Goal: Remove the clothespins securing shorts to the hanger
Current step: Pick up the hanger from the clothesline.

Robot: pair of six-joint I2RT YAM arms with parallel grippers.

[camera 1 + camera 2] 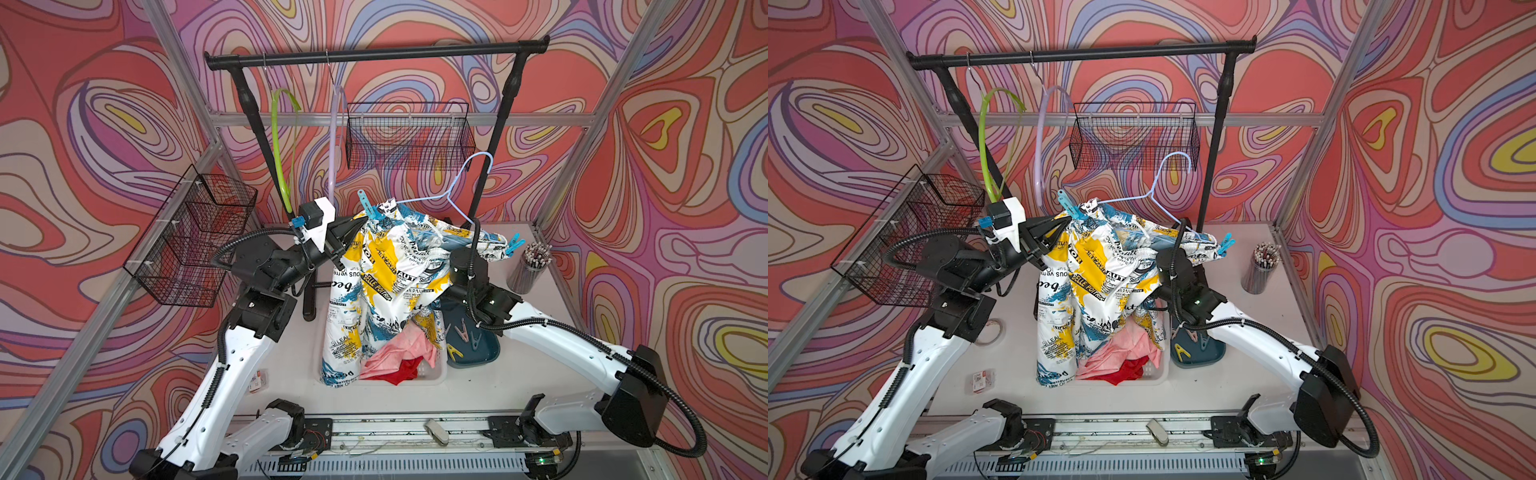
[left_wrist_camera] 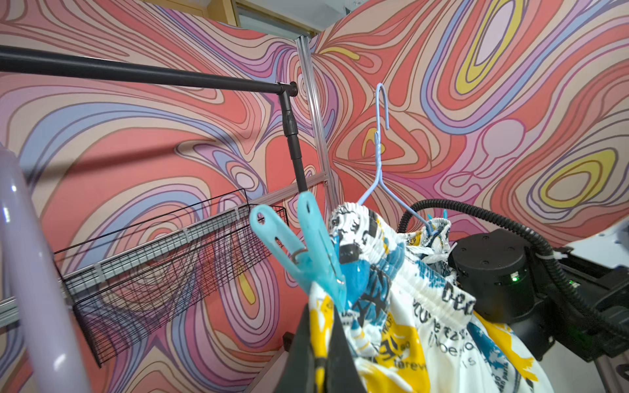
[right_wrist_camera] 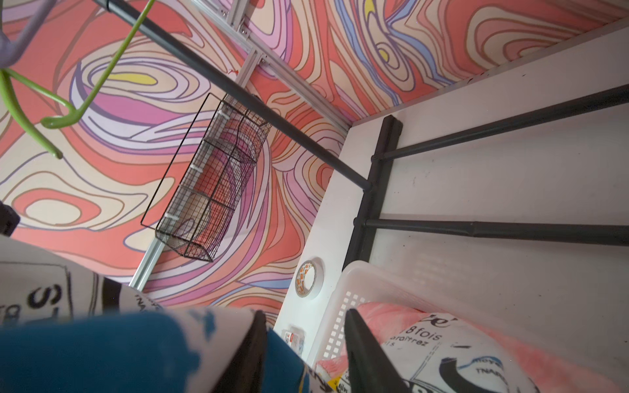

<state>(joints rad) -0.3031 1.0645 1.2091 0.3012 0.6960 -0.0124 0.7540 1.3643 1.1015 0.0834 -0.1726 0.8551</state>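
White newspaper-print shorts (image 1: 386,270) hang in the air on a light blue wire hanger (image 1: 457,183), off the rail. A light blue clothespin (image 2: 299,245) grips the waistband at the left end and another clothespin (image 1: 514,245) at the right end. My left gripper (image 2: 321,313) is shut on the shorts' cloth just below the left clothespin. My right gripper (image 3: 304,314) is at the right side of the shorts, its fingertips hidden behind the cloth in both top views, jaws apart, with cloth lying against one finger. Pink shorts (image 1: 399,349) and red shorts (image 1: 403,370) lie in a white basket (image 1: 436,374).
A dark blue tray (image 1: 482,361) right of the basket holds loose clothespins, one yellow (image 1: 455,353). A green hanger (image 1: 282,145) and a lilac hanger (image 1: 334,137) hang on the black rail (image 1: 374,52). Wire baskets (image 1: 409,135) (image 1: 191,237), a cup of sticks (image 1: 530,266) and a tape roll (image 3: 308,279) stand around.
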